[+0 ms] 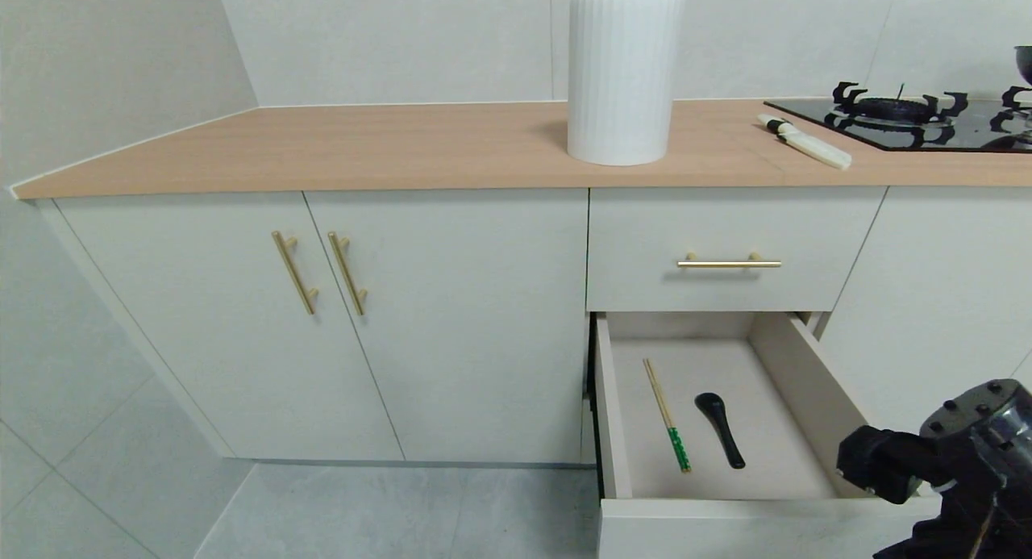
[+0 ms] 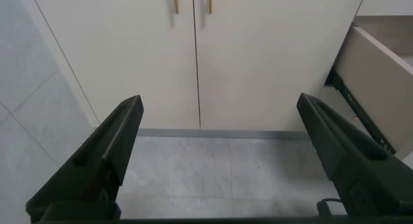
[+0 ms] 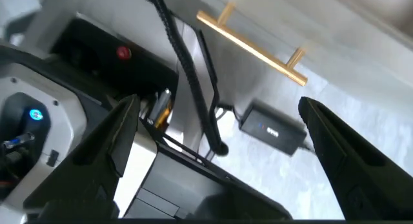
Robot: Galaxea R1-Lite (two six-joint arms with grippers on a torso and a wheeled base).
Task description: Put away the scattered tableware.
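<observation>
looks like the white knife (image 1: 804,142) is what's left, lying diagonally on the bench (image 1: 403,143) by the stove (image 1: 903,119), up above the wide-open right end effector (image 3: 218,108) down by the drawer (image 1: 814,390)

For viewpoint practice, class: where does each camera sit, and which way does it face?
Head view: on the head, facing forward and down at the counter and open drawer; right arm at the lower corner.
Left wrist view: facing the cabinet doors and floor, between the open left gripper.
Right wrist view: facing a gold handle, between the open right gripper.
Shared: head and left wrist views both show doors and drawer.
</observation>
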